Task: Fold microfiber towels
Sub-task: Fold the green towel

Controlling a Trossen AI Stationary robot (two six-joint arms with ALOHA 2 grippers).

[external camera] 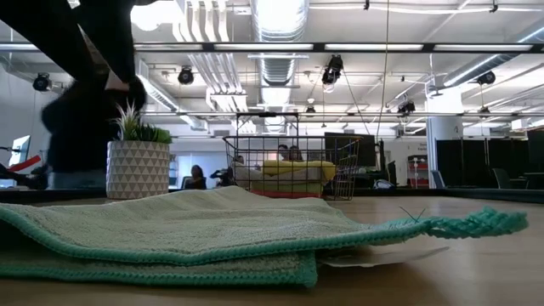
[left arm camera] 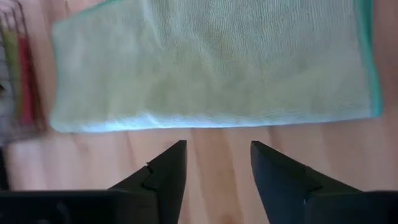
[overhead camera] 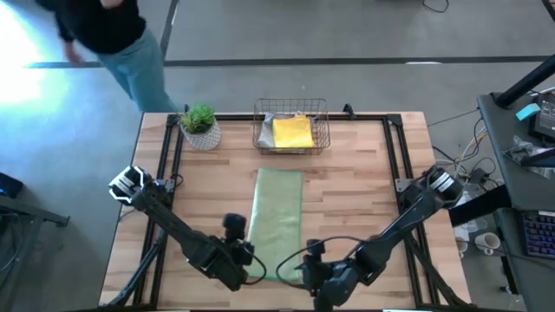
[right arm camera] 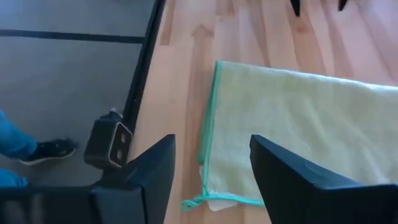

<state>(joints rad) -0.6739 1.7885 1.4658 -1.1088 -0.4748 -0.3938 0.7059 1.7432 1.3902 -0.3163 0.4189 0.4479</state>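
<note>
A pale sage green towel point(overhead camera: 277, 217) lies flat on the wooden table as a long strip folded in two, running from mid-table to the near edge. The low view shows its two teal-edged layers point(external camera: 195, 229). My left gripper point(left arm camera: 217, 155) is open over bare wood, just left of the strip's near part point(left arm camera: 211, 62). My right gripper point(right arm camera: 211, 149) is open above the strip's near corner point(right arm camera: 205, 199) and holds nothing. In the high view both grippers point(overhead camera: 253, 260) point(overhead camera: 299, 270) flank the towel's near end. A yellow towel point(overhead camera: 293, 132) lies in the wire basket point(overhead camera: 264, 143).
The copper wire basket stands at the far edge, mid-table, with a potted plant point(overhead camera: 200, 126) to its left. A person in dark clothes point(overhead camera: 104, 35) stands beyond the far left corner. A white tag point(external camera: 382, 253) sticks out from under the towel. Bare wood lies on both sides of the strip.
</note>
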